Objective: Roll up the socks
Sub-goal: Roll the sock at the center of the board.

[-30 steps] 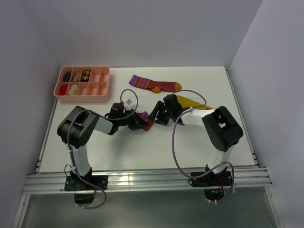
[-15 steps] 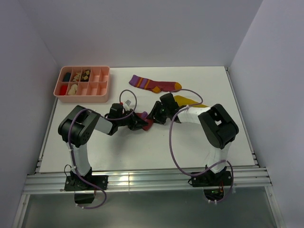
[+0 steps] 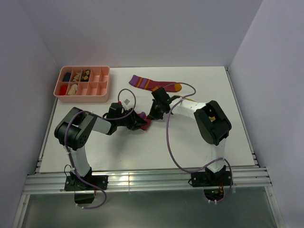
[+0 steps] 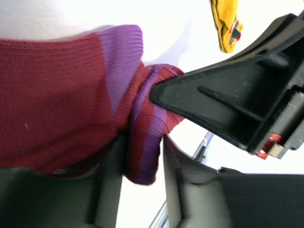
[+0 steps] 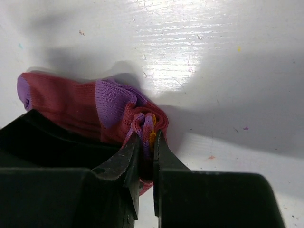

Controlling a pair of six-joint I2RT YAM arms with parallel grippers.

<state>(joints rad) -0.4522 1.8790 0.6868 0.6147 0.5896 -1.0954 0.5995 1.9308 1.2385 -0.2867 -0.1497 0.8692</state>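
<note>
No word, number or brand can be read in any view. The yellow sock (image 4: 227, 16) carries a small red-and-green picture (image 4: 233, 33), too blurred to make out, and the maroon sock (image 5: 71, 107) shows only plain knit bands. A red-and-white tag (image 4: 267, 150) on the body of the right tool (image 5: 146, 142) and a white-and-red tag (image 3: 127, 101) above the left arm (image 3: 99, 124) show no legible marks.

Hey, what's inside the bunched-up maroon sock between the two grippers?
Purple striped folds and a bit of orange show in the maroon sock, pinched by the right gripper. Deeper layers are covered by fabric.
</note>
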